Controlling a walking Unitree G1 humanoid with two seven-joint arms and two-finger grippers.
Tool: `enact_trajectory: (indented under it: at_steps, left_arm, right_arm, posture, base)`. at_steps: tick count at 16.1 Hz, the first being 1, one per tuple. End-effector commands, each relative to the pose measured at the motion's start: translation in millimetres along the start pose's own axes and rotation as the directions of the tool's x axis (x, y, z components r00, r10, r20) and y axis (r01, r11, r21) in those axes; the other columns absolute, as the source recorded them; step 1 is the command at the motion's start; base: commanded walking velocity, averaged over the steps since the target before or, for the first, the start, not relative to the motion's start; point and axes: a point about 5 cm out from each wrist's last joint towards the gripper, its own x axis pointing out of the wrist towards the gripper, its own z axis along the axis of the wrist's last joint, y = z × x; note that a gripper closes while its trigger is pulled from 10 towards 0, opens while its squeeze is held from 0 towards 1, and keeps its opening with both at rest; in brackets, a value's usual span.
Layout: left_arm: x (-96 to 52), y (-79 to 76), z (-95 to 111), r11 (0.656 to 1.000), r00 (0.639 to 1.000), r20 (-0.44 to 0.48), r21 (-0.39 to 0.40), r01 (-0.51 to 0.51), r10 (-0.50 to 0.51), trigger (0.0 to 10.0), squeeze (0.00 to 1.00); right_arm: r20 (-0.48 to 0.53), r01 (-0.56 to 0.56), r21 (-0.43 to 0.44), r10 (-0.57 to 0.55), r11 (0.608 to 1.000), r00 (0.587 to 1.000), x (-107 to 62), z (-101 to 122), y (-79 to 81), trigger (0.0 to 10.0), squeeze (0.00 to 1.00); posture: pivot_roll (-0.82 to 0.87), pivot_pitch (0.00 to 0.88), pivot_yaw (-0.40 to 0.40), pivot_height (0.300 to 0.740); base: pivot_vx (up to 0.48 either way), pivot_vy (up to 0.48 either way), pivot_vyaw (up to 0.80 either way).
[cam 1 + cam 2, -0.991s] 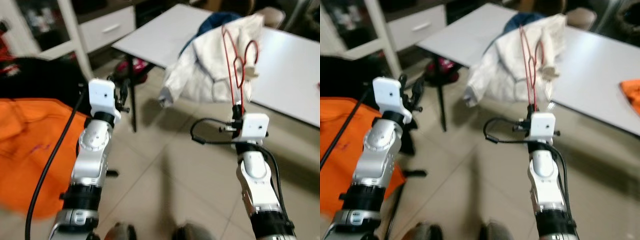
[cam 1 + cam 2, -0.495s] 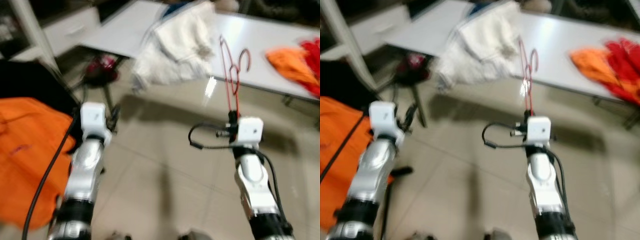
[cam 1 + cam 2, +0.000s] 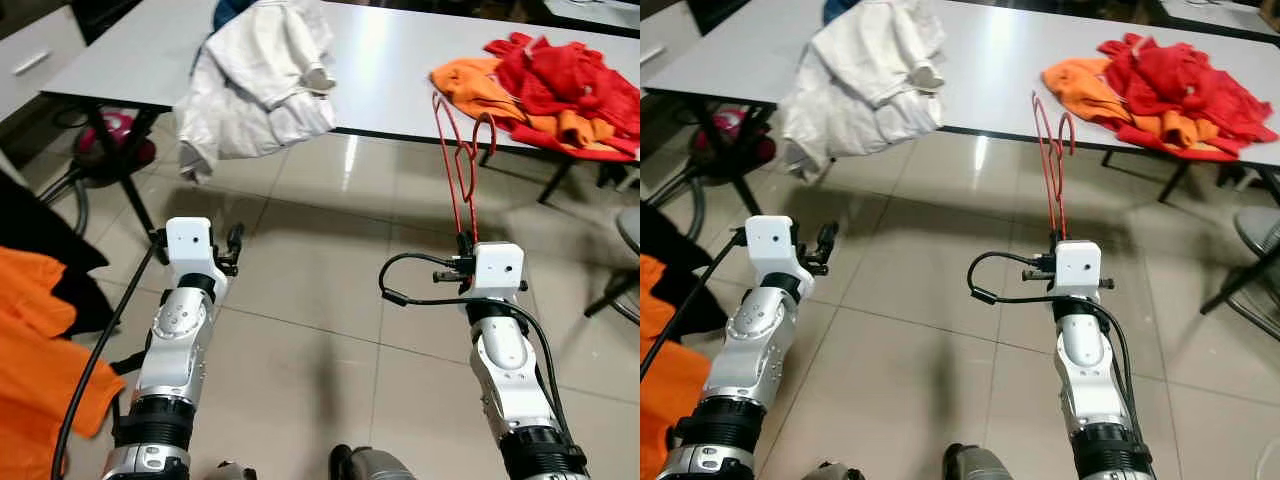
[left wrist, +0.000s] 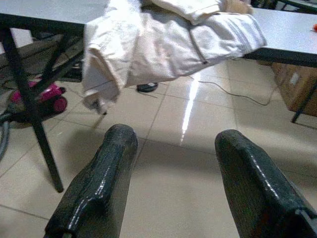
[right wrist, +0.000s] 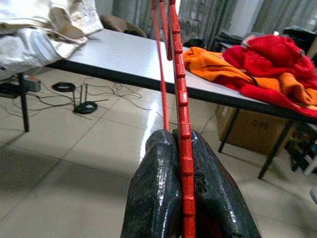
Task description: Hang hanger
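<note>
A thin red hanger [image 3: 455,160] stands upright in front of me, its hook at the top near the table edge. My right gripper [image 3: 466,240] is shut on its lower bar; in the right wrist view the black fingers [image 5: 158,183] pinch the red bar [image 5: 177,74]. My left gripper [image 3: 233,243] is held out over the floor tiles, open with nothing between its fingers [image 4: 106,168].
A long grey table [image 3: 390,70] spans the far side, carrying a white garment [image 3: 255,80] that hangs over its edge and a pile of red and orange clothes [image 3: 540,70]. Orange cloth [image 3: 40,340] lies at my left. A pink vacuum [image 3: 120,150] sits under the table. Tiled floor lies ahead.
The view has swung to the right, bringing the red and orange clothes and more of the table into sight. The hanger stays gripped in my right gripper.
</note>
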Motion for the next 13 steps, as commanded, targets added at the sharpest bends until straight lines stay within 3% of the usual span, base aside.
enact_trajectory:
  at_steps: [1, 5, 6, 13]
  left_arm:
    - [0.9, 0.3, -3, 1.000, 1.000, -0.018, -0.008, -0.004, 0.004, 10.0, 0.00]
    - [2.2, -2.0, -1, 1.000, 1.000, 0.008, 0.025, 0.013, -0.013, 10.0, 0.00]
    - [1.1, -3.9, 3, 0.999, 0.998, 0.050, 0.002, 0.041, -0.041, 10.0, 1.00]
    - [4.0, -1.7, 10, 0.999, 0.996, 0.087, 0.011, 0.030, -0.031, 10.0, 1.00]
  right_arm:
    - [0.008, -0.007, 0.002, 0.007, 1.000, 1.000, 1.3, 1, 0.6, 0.0, 0.00]
    - [0.000, -0.013, -0.003, 0.013, 1.000, 1.000, 3.2, 0, 0.9, 0.0, 0.00]
    - [0.009, -0.014, -0.002, 0.014, 1.000, 1.000, 3.6, 1, 1.1, 0.0, 0.00]
    - [0.022, -0.022, 0.009, 0.021, 1.000, 1.000, 5.5, 4, 2.8, 0.0, 0.00]
  posture:
    - [-0.13, 0.100, -0.027, 0.740]
    - [-0.13, 0.095, -0.029, 0.740]
    - [-0.13, 0.095, -0.030, 0.740]
    - [-0.13, 0.096, -0.037, 0.740]
  base:
    - [0.000, 0.000, 0.00]
    - [0.000, 0.000, -0.15]
    - [0.000, 0.000, 0.00]
    - [0.000, 0.000, 0.00]
